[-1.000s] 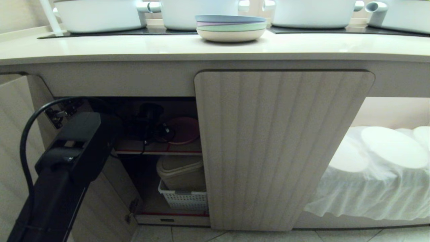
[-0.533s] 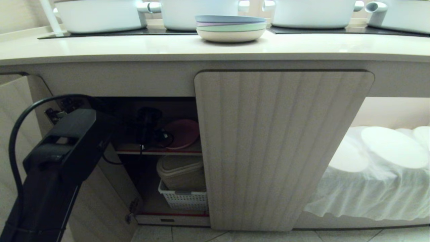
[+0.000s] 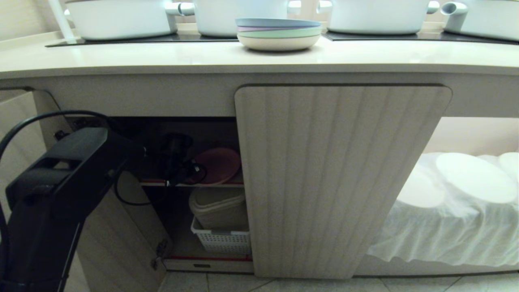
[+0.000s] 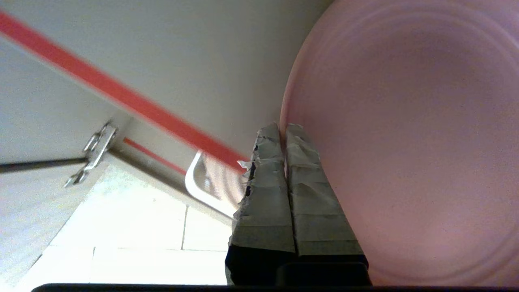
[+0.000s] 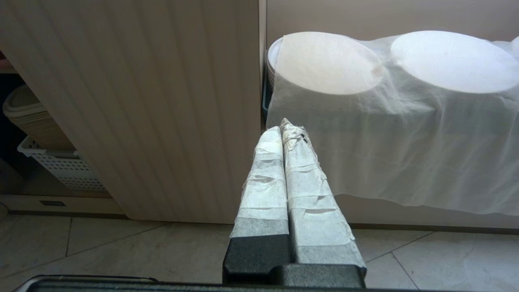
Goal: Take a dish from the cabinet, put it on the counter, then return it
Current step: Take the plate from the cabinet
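Inside the cabinet (image 3: 340,178), your left gripper (image 4: 282,127) pinches the dish (image 4: 405,142).
Right gripper (image 5: 286,125) sits clamped together, empty, facing the door.

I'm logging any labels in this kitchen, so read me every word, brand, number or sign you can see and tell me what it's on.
None can be read.
A small dark tag sits on the cabinet's bottom rail: too small to read, if it bears text at all.
Plain, no print: dish, plate stack, pots, basket, cloth, the taped fingers.
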Controlling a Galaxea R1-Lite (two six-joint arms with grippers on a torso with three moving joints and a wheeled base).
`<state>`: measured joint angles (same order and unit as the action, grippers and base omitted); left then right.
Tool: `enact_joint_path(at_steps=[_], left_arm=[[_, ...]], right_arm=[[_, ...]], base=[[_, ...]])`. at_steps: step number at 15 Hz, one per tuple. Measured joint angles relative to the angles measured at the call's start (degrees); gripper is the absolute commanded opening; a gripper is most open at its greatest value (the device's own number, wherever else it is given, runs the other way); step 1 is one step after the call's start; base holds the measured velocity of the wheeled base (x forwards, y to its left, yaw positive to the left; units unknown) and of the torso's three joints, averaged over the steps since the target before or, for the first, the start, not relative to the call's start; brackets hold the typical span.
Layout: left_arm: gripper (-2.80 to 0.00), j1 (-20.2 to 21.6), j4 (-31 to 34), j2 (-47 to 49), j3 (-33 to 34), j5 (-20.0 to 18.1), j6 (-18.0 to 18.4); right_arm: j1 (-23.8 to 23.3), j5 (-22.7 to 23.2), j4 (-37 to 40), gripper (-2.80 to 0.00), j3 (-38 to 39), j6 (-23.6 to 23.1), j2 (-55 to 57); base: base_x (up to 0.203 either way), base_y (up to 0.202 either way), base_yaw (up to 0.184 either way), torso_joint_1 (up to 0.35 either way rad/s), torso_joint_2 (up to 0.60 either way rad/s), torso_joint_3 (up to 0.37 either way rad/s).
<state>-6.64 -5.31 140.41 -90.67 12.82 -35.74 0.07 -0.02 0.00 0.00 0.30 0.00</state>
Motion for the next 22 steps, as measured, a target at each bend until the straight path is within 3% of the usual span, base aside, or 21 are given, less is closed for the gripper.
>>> enact_joint_path(at_steps=[15, 22], left_arm=[[-2.8, -1.1, -0.7, -8.5, 13.0, -0.1, -0.5], [-2.8, -1.0, -0.8, -12.9, 19.5, -0.3, -2.8]], right_arm=[[0.0, 0.0, 0.0, -2.8, 0.0, 0.0, 0.0], [0.0, 0.0, 0.0, -2.8, 0.0, 0.0, 0.0]], base=[[0.0, 0.0, 0.0, 0.0, 0.0, 0.0], [0.0, 0.0, 0.0, 0.0, 0.0, 0.0]])
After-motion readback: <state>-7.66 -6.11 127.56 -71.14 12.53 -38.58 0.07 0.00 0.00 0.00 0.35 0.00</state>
